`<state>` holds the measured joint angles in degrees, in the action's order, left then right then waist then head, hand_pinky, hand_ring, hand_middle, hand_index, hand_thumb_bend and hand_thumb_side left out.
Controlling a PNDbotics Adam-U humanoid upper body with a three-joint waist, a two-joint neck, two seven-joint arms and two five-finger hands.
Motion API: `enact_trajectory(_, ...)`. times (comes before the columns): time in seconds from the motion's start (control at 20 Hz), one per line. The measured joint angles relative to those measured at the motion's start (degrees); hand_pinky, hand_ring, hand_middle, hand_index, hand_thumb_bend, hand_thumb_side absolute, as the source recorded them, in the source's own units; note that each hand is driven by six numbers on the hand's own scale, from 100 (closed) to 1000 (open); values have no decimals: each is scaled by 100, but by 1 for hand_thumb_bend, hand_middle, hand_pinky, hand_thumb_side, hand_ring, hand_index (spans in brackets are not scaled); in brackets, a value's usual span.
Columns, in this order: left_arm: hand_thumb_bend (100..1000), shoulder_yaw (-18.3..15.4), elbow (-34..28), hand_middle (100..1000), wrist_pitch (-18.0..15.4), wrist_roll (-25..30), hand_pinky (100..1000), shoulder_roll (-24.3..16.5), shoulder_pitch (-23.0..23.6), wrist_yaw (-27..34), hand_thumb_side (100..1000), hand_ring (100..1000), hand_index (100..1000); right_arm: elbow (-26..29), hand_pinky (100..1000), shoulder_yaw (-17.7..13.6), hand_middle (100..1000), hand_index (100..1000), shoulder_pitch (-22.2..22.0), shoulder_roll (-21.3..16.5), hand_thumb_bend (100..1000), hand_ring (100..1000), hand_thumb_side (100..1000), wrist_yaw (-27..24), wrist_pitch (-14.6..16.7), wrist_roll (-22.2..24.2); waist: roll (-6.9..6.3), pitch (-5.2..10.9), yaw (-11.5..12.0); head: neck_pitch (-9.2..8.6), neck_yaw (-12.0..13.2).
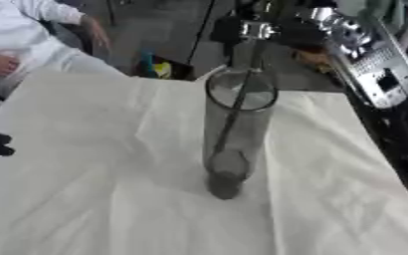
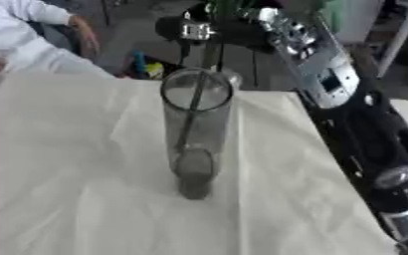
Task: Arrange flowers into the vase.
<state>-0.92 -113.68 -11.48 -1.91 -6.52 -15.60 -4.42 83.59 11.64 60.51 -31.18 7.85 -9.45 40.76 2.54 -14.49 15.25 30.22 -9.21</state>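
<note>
The right hand, fingers in view above the rim, hangs over the glass vase on the counter, seemingly feeding a flower stem straight down inside.

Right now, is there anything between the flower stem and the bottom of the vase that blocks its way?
Nothing visible blocks it. The stem already passes through the open mouth of the glass vase and runs down inside it. The right hand is above the rim, where the stem's upper end is. The white cloth around the vase shows no other objects.
</note>
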Motion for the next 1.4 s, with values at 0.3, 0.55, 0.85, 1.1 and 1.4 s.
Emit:
enact_trajectory(0.3, 100, 0, 0, 729, 1, 24, 535, 0, 0, 0, 974, 585, 849, 0, 983, 4, 679, 860, -1, -39, 623, 956, 985, 114, 191, 63, 0, 0, -9, -5, 3)
enact_trajectory(0.55, 100, 0, 0, 730, 3, 43, 535, 0, 0, 0, 975, 586, 849, -6, 985, 4, 680, 859, -1, -43, 623, 956, 978, 164, 301, 164, 0, 0, -10, -5, 6)
enact_trajectory(0.85, 100, 0, 0, 731, 4, 48, 535, 0, 0, 0, 978, 586, 849, -11, 984, 3, 674, 855, -33, -67, 617, 955, 971, 166, 348, 196, 0, 0, -32, -6, 9)
enact_trajectory(1.1, 100, 0, 0, 731, 10, 55, 535, 0, 0, 0, 981, 587, 849, -9, 984, 3, 667, 849, -62, -92, 613, 955, 960, 166, 350, 199, 0, 0, -35, -6, 10)
enact_trajectory(1.4, 100, 0, 0, 732, 10, 57, 535, 0, 0, -7, 982, 587, 849, -9, 984, 3, 667, 848, -110, -96, 612, 955, 950, 166, 343, 230, 0, 0, -40, -6, 10)
